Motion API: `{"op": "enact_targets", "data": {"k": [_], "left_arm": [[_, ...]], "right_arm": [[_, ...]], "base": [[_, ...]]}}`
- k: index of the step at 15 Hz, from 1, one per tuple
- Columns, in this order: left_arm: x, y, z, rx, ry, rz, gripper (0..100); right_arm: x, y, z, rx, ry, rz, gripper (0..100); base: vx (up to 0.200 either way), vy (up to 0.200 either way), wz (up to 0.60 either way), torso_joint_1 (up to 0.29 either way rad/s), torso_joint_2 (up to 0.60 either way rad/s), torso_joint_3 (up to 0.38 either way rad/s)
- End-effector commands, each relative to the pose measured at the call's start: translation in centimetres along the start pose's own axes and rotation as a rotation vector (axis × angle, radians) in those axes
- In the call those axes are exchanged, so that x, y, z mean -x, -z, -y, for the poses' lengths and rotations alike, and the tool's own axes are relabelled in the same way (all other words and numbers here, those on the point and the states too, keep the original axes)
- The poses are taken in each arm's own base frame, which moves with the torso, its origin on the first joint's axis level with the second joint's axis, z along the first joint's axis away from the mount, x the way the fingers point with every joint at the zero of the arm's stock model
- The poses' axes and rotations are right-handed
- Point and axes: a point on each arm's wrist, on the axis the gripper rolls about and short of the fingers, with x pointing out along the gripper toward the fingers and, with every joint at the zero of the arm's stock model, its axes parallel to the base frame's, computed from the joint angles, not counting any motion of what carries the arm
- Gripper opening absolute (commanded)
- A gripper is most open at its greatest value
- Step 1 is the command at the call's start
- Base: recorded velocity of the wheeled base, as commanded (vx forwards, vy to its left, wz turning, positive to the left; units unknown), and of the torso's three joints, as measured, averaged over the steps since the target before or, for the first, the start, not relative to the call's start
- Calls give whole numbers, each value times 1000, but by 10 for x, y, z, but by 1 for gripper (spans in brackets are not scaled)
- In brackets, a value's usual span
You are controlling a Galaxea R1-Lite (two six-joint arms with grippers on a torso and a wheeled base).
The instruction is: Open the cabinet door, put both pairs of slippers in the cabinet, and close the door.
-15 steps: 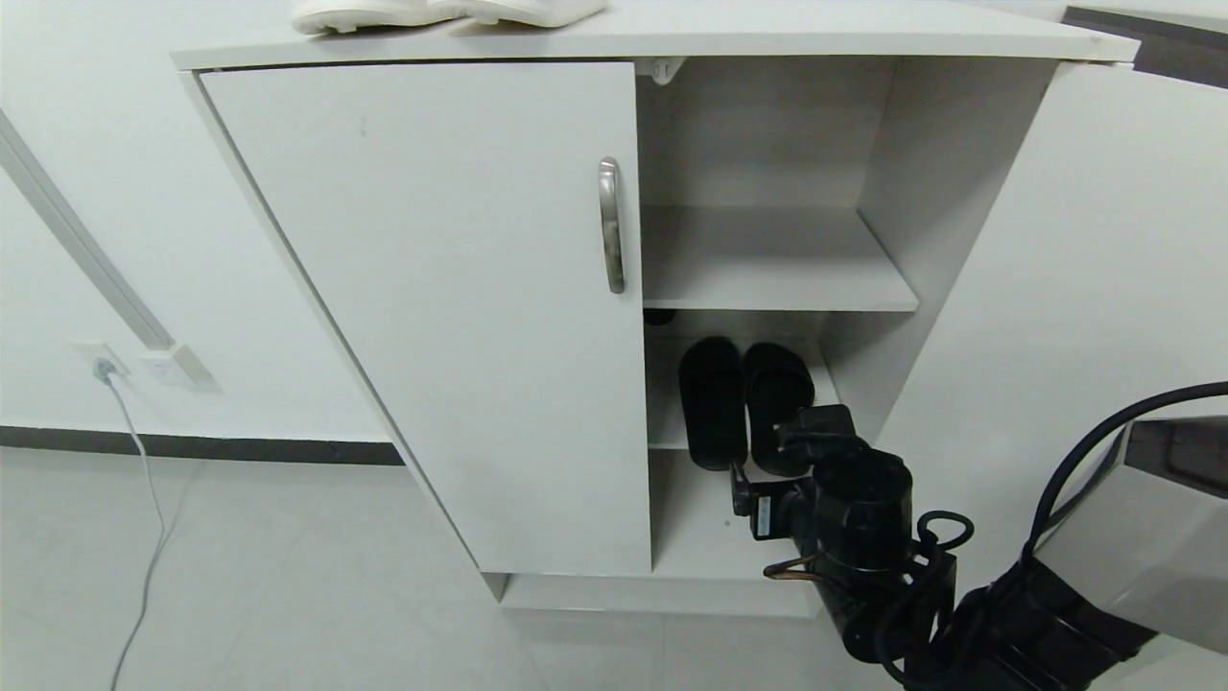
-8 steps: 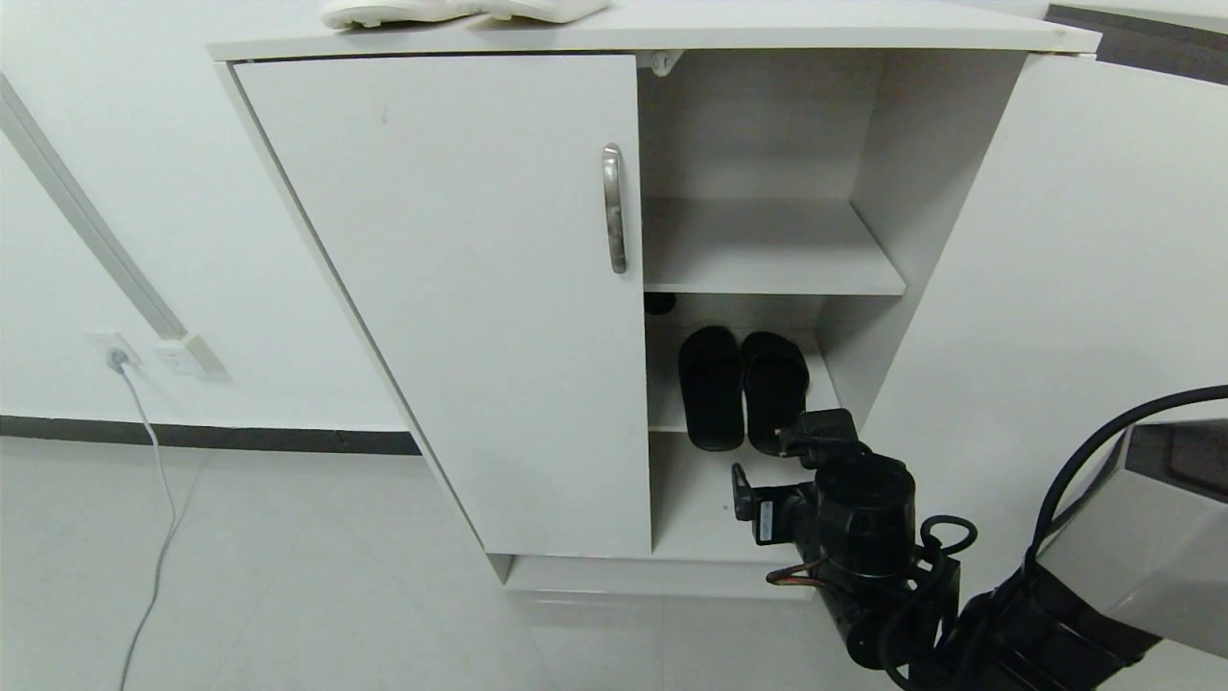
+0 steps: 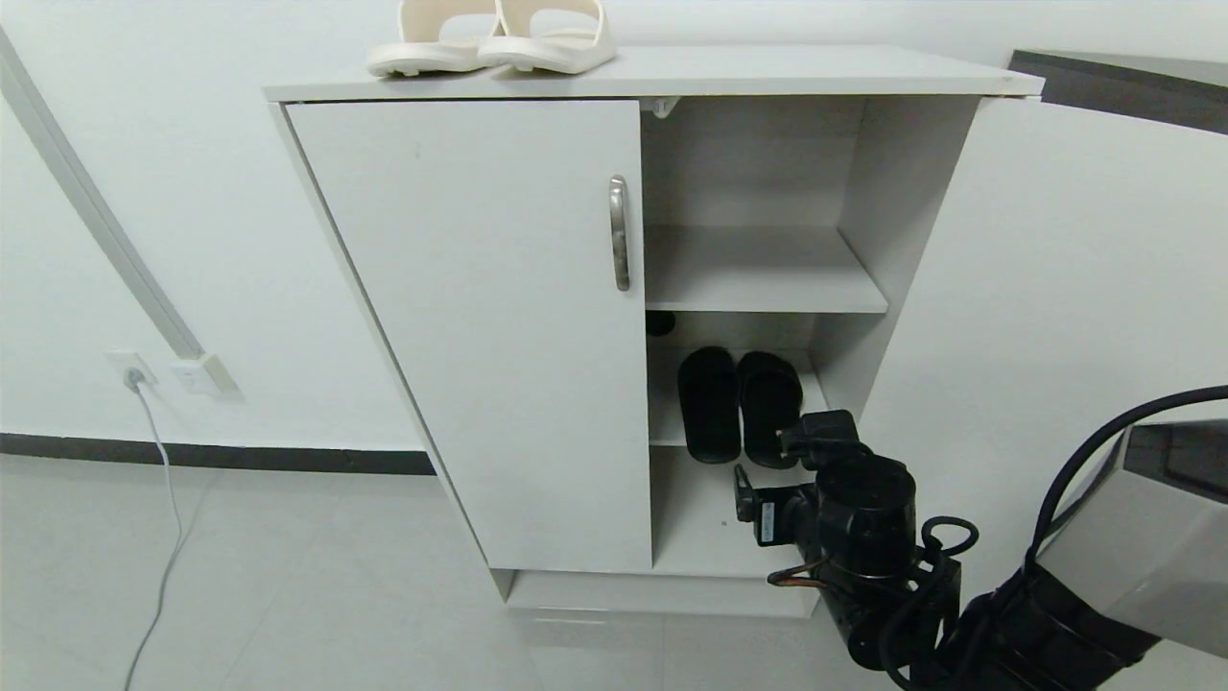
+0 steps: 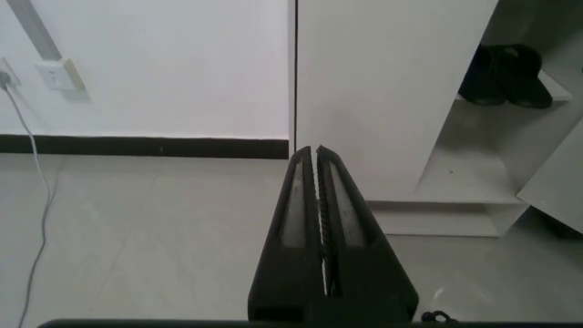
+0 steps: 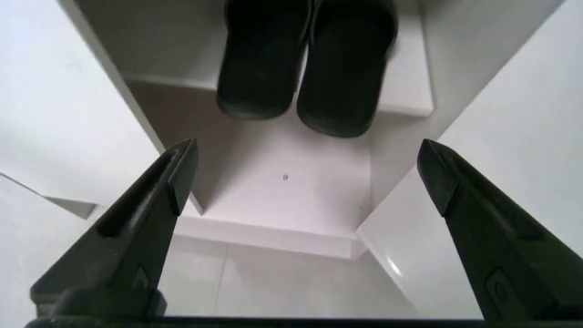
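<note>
R gripper [image 5: 307, 153] back; 2 slippers [image 3: 712, 403] in cabinet [image 3: 868, 182]

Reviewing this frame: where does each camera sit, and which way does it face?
Head view: on the head, looking forward and down at the cabinet, one door open; the right arm shows at lower right.
Left wrist view: on the left wrist, facing the floor and the cabinet's closed door; the shut left gripper is in front.
Right wrist view: on the right wrist, facing the open compartment past the open right gripper.
Shared: all three show the black slippers on a shelf.
</note>
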Motion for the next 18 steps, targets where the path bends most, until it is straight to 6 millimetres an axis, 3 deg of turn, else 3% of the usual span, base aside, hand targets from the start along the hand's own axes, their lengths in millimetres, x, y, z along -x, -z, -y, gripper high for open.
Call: {"op": "enact_targets", "data": {"k": [1,6,14,18], "left_arm": [[0,0,0,0,-1,-2,0],[0,0,0,3,-4,0,0],[0,0,0,3,-2,0,0],[0,0,0,3,-2,0,0]], "right_arm": [[-1,2,0,4,1,-5,100],[-2,7,0,12,5,-15,100],[-4,8,0,0,5,-1,100],[-3,10,1,5,6,-7,100]], "base": [[0,0,0,-2,2,193],[0,0,0,2,0,176],[0,0,0,0,0,0],[0,200,0,5,2,5]]}}
